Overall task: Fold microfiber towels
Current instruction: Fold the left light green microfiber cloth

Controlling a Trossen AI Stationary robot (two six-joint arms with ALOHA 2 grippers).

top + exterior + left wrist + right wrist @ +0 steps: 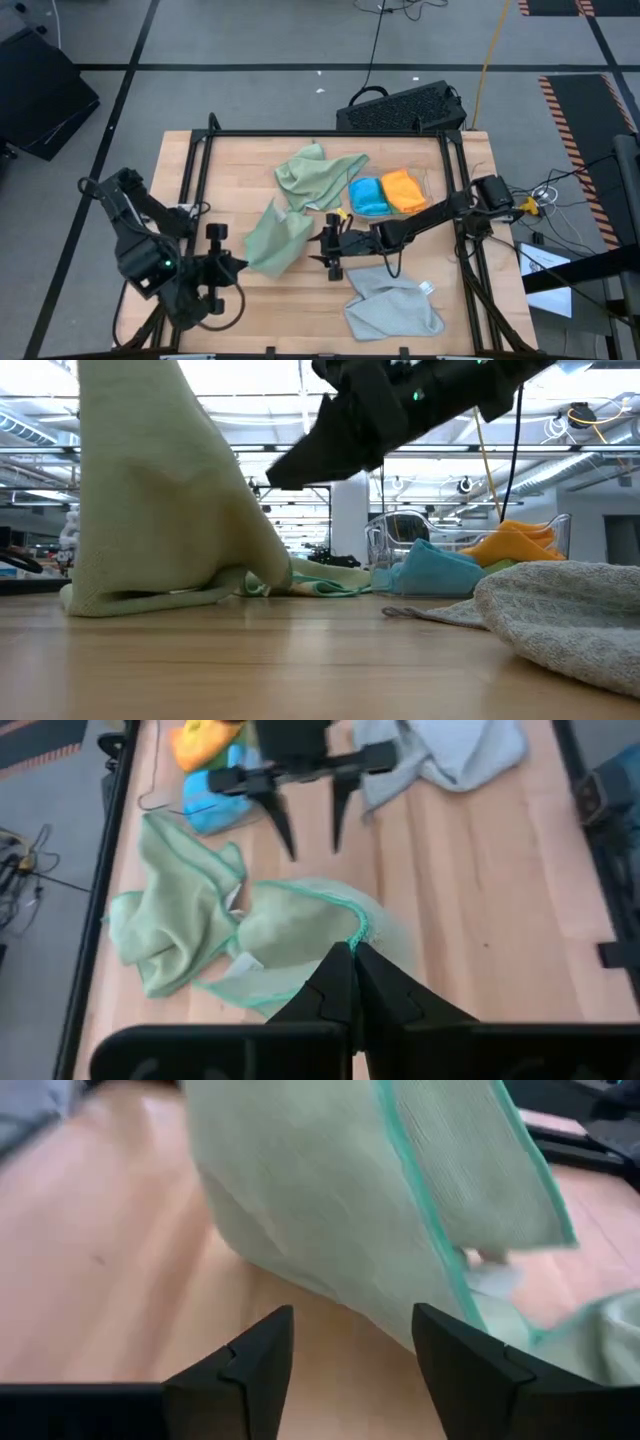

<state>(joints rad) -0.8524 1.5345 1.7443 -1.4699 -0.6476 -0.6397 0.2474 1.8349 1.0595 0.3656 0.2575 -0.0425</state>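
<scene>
The left tool [352, 952], fingers pressed together, pinches the hemmed edge of a pale sage green microfiber towel [278, 238] lifted off the wooden desk [250, 310], while the right tool [331, 256] (fingers spread, holding nothing) hangs just beside that cloth, a crumpled light grey towel [392, 305] lying near it.

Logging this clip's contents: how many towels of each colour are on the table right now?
Pale green towels: 2, one lifted, one lying flat
Blue towel: 1
Orange towel: 1
Grey towel: 1
Darker green towel: 1, partly hidden
Total: 6 towels in view
</scene>
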